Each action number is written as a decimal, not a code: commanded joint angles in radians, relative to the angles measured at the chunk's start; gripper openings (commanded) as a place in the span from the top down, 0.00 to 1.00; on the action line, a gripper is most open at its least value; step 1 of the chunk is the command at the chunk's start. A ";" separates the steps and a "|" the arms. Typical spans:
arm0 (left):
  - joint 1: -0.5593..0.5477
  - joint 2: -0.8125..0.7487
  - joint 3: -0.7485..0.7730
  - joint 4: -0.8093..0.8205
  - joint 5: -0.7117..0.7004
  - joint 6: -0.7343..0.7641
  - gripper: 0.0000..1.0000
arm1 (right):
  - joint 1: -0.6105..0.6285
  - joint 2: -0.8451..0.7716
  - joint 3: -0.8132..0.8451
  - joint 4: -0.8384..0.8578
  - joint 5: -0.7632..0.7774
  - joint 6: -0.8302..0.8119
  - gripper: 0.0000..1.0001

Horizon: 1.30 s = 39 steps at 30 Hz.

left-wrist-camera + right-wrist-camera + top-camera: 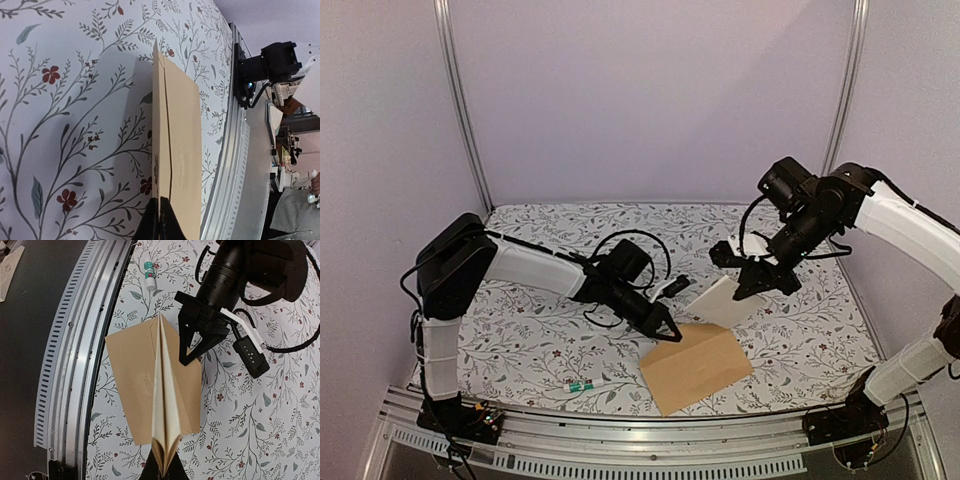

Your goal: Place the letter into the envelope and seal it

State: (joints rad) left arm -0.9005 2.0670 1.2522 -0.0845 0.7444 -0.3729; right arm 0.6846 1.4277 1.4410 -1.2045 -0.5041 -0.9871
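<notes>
The tan envelope [698, 365] lies near the table's front edge, its far edge raised. My left gripper [666, 327] is shut on that raised edge, the flap; in the left wrist view the black fingertips [154, 222] pinch the thin envelope [182, 150] seen edge-on. My right gripper [756, 282] is shut on the folded cream letter [725, 300] and holds it tilted in the air just above and behind the envelope. In the right wrist view the letter [167, 405] hangs fold-first from my gripper [165, 471], over the envelope [135, 375], beside the left gripper [190, 352].
A small green-and-white glue stick [581, 385] lies on the floral tablecloth left of the envelope; it also shows in the right wrist view [148, 276]. The metal rail [620, 440] runs along the near edge. White walls enclose the table.
</notes>
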 commanded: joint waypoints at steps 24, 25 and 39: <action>-0.025 0.055 0.222 -0.241 0.162 0.204 1.00 | 0.304 0.232 0.155 -0.130 0.407 -0.075 1.00; -0.027 0.056 0.226 -0.245 0.162 0.208 1.00 | 0.305 0.240 0.155 -0.128 0.411 -0.075 1.00; -0.036 0.061 0.237 -0.265 0.158 0.225 1.00 | 0.307 0.284 0.126 -0.073 0.414 -0.075 1.00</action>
State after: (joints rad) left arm -0.9192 2.1212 1.4658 -0.3359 0.8879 -0.1665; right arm 0.9821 1.6951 1.5661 -1.3003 -0.0868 -1.0649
